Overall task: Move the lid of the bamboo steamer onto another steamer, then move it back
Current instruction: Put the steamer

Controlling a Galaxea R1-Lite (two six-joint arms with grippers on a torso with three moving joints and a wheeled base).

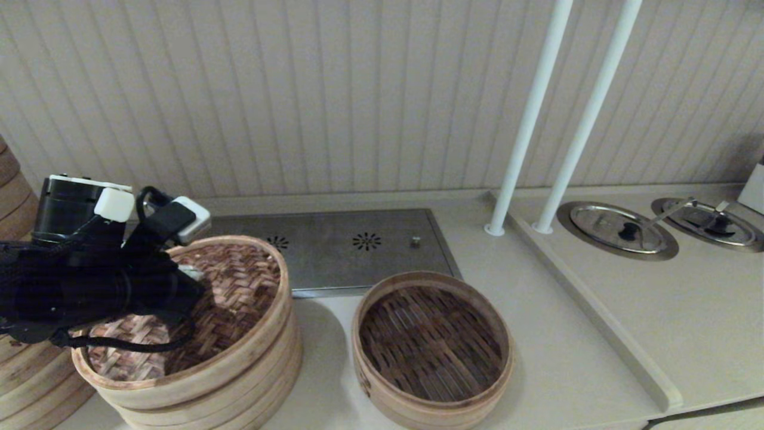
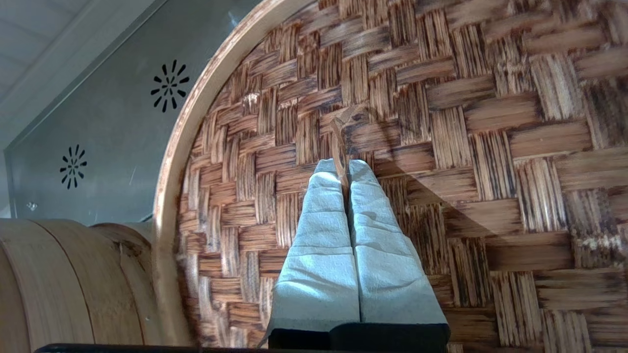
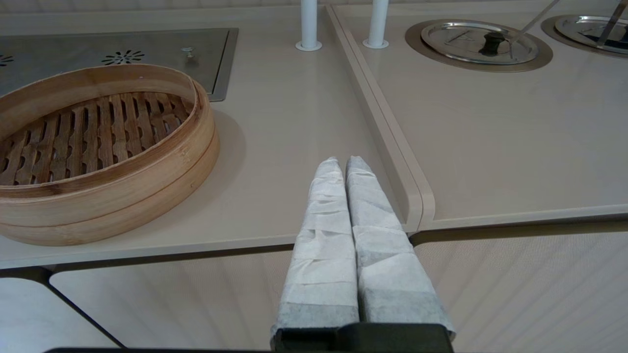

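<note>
The bamboo steamer lid, reddish-brown woven with a pale rim, lies on top of the taller several-ring steamer at the left. My left gripper is over the lid's middle, shut on the small centre loop, which stands pinched between the padded fingertips. In the head view the wrist hides those fingers. The low single-tier steamer with a dark slatted floor stands open to the right of it, also seen as the basket in the right wrist view. My right gripper hangs shut and holding nothing off the counter's front edge.
A tall bamboo stack stands at the far left, beside the left arm. Behind the steamers lies a steel plate. Two white poles rise at the back right, by a raised counter ridge and two metal pot lids.
</note>
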